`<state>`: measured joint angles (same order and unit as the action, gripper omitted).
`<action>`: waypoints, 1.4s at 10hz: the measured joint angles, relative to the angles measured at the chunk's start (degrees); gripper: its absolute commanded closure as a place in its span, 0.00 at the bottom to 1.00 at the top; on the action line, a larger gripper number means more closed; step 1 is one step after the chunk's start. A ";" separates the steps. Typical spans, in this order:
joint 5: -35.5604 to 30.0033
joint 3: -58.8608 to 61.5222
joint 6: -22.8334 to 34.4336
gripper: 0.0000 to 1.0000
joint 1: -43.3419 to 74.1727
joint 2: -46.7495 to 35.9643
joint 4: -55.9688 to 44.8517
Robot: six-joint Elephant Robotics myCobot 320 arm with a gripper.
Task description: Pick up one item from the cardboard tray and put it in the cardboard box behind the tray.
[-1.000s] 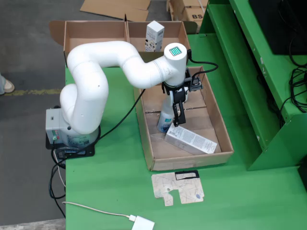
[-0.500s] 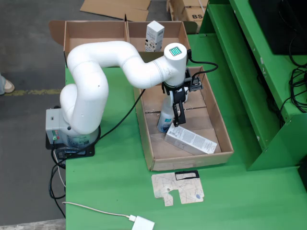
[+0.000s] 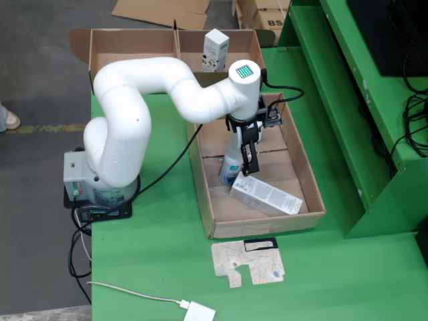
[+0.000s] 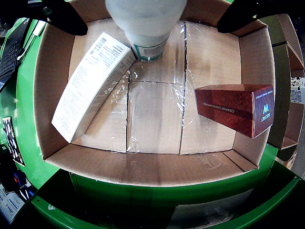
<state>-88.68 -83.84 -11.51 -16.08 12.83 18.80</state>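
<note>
I see cardboard tray (image 4: 45,90): white bottle (image 4: 145,26), white carton (image 4: 90,86), red carton (image 4: 236,107) reading "CERAMIDE", probably | tool (image 3: 246,164) open astride bottle, gripping nothing.

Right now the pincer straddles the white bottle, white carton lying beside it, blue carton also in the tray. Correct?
One thing is off: the other carton is dark red, not blue; the view that rides on the pincer shows it. The rest holds: the pincer straddles the white bottle, and the white carton lies beside it in the tray.
</note>
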 measured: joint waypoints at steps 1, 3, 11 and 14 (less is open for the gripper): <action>0.00 0.00 0.00 0.50 0.00 0.00 0.00; 0.00 0.00 0.00 0.70 0.00 0.00 0.00; 0.09 0.35 0.00 1.00 0.00 0.00 0.09; 0.00 0.35 0.00 1.00 0.09 0.00 0.09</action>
<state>-88.68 -83.49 -11.51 -15.99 12.83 18.89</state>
